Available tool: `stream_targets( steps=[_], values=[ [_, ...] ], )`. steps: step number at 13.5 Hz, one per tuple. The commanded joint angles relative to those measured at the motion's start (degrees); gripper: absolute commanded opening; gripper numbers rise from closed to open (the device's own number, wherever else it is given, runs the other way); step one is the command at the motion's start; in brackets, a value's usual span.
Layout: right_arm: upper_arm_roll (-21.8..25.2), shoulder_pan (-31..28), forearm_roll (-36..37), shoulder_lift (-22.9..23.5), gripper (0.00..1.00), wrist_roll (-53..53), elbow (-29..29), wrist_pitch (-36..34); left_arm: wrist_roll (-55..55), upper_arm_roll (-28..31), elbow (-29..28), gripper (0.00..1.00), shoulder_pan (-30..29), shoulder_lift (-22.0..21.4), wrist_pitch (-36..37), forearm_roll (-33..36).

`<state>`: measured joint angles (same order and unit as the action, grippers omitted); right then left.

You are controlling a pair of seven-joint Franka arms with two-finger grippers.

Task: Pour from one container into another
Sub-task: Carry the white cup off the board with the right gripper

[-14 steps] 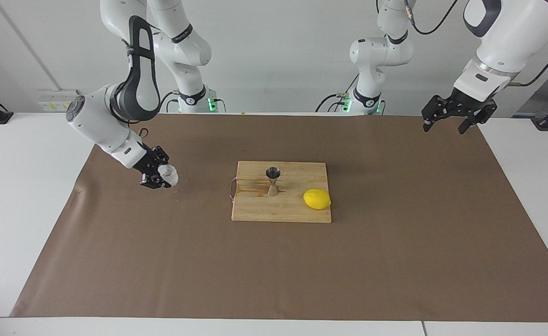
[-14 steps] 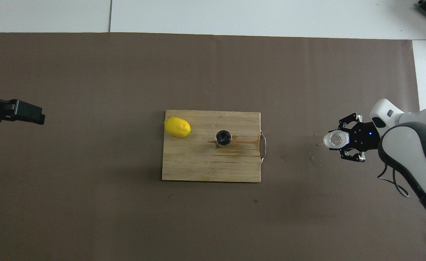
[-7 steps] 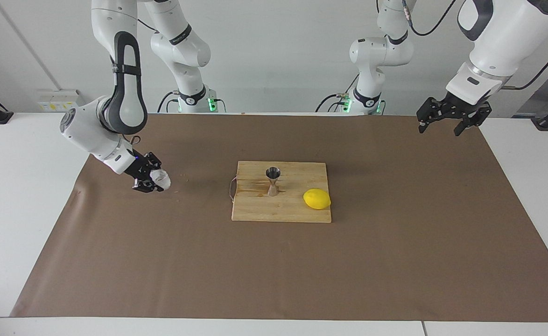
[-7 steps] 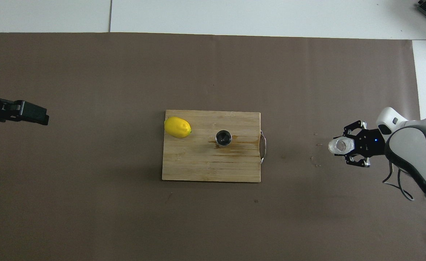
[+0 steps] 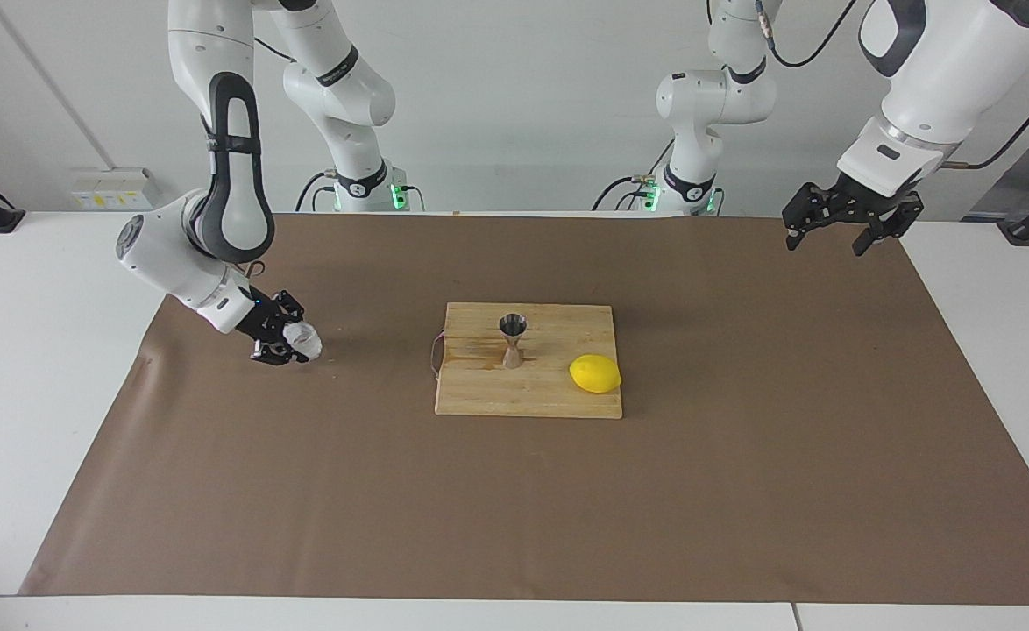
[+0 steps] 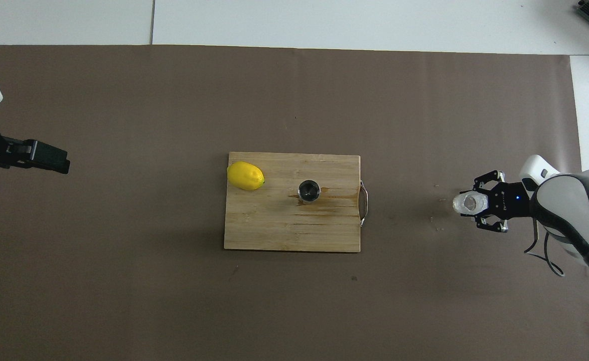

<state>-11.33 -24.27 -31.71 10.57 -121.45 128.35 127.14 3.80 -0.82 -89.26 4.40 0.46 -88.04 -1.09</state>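
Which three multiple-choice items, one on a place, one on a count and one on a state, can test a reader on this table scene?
1. Where does the steel jigger stand?
A. on the wooden cutting board
B. on the brown paper
C. in the left gripper

2. How many lemons lie on the board?
A. none
B. one
C. two

3. What is the state of the right gripper?
A. open and empty
B. shut on the clear cup
C. shut on the lemon

Answers:
1 A, the jigger stands upright on the board, beside the lemon.
2 B, a single yellow lemon is there.
3 B, its jaws hold the cup over the brown paper, toward the right arm's end; the left gripper waits open, raised over the paper's corner.
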Motion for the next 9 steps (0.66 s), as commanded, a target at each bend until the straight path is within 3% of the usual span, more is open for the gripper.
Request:
stream_targets(
  steps=[1,2,3,4,9],
  values=[
    [-0.5,-0.9,-1.8,0.0,0.38,-1.8,0.8,0.8,0.8,0.5,-0.8,1.0,0.7,-0.5,-1.0,0.9],
    [-0.5,-0.9,-1.8,0.0,0.57,-1.9,0.8,0.8,0.8,0.5,-0.8,1.0,0.7,-0.4,-1.0,0.9],
    [-0.5,-0.9,-1.8,0.0,0.84,-2.0,0.8,0.7,0.8,0.5,-0.8,1.0,0.8,-0.5,-1.0,0.9],
    [-0.5,-0.9,-1.8,0.0,1.0,-2.0,0.8,0.7,0.7,0.6,-0.8,1.0,0.8,-0.4,-1.0,1.0],
    [-0.6,-0.7,-1.7,-1.4,1.0,-1.9,0.4,-0.2,0.7,0.6,-0.8,1.0,0.8,-0.4,-1.0,1.0]
  ],
)
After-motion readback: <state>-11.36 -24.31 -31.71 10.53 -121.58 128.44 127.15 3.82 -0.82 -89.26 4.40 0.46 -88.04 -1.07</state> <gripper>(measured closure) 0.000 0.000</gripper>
